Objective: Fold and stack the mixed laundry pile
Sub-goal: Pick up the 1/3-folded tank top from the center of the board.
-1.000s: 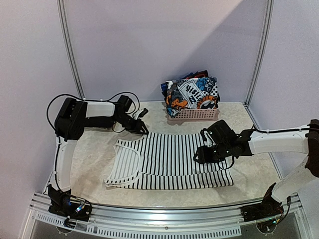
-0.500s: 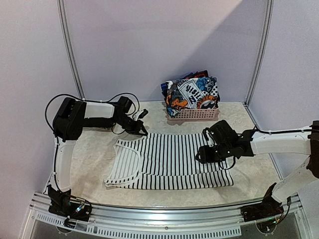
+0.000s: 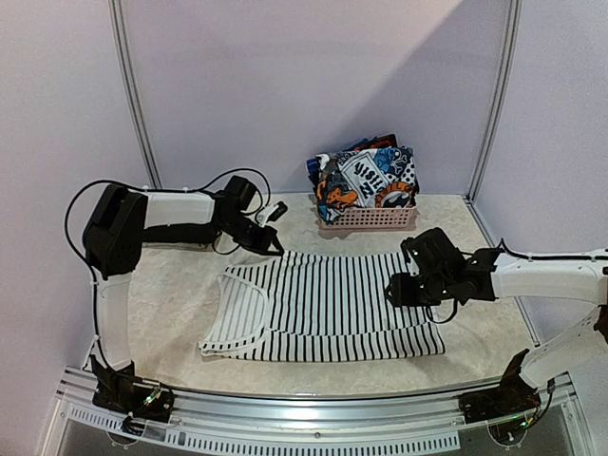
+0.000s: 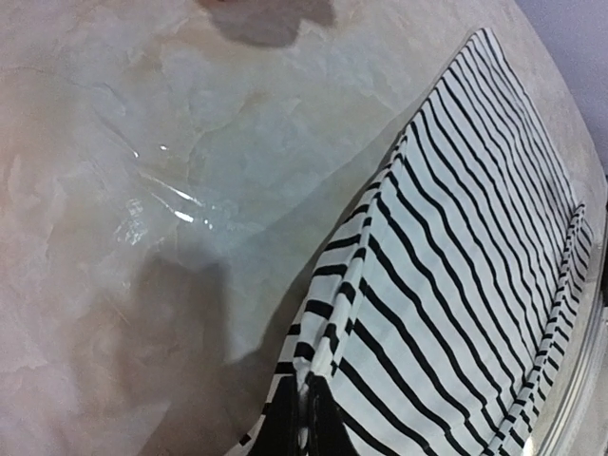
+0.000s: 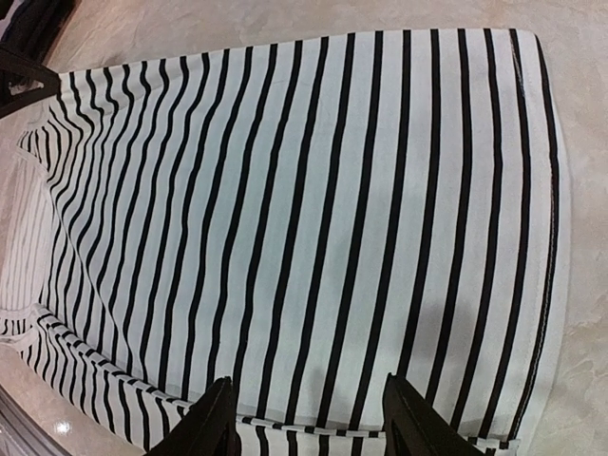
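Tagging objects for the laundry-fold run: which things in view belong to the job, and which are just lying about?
Job:
striped top, spread flat
garment pile, graphic print on top, in the pink basket
left gripper, shut on the striped top's far edge
right gripper, open over the striped top

Just there:
pink basket
table

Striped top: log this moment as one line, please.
striped top: spread on table | left gripper: shut on its far corner | right gripper: open above it | basket: clothes piled inside
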`<state>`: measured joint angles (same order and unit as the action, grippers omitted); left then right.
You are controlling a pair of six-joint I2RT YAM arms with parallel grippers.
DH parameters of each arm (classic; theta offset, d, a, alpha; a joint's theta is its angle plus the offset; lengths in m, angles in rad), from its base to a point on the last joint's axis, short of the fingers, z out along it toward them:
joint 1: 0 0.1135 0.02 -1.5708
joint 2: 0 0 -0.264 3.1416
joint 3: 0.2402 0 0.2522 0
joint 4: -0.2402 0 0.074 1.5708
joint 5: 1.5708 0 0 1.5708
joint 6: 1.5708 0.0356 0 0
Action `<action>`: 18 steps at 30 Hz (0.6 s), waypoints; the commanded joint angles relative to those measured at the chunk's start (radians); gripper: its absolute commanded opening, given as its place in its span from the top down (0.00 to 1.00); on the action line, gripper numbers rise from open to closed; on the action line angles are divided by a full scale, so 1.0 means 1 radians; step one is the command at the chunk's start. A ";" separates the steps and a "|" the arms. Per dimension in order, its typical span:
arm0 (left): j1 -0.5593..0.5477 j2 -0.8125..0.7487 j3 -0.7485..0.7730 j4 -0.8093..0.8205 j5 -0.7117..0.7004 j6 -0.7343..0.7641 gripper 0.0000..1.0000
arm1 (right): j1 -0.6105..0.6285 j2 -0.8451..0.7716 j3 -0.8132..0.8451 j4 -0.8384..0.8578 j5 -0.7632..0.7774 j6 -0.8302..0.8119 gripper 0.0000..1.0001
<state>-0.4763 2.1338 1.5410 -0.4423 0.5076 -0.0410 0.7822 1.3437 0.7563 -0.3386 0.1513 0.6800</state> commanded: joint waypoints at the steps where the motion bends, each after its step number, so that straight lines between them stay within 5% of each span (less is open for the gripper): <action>1: -0.033 -0.057 -0.052 0.013 -0.064 0.027 1.00 | -0.011 -0.043 -0.029 -0.018 0.035 0.026 0.46; 18: -0.178 -0.281 -0.256 0.026 -0.318 0.038 1.00 | -0.094 -0.108 -0.071 0.016 -0.030 0.055 0.38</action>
<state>-0.6128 1.9202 1.3331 -0.4221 0.2741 -0.0151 0.7063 1.2572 0.6941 -0.3321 0.1410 0.7288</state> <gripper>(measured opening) 0.030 0.603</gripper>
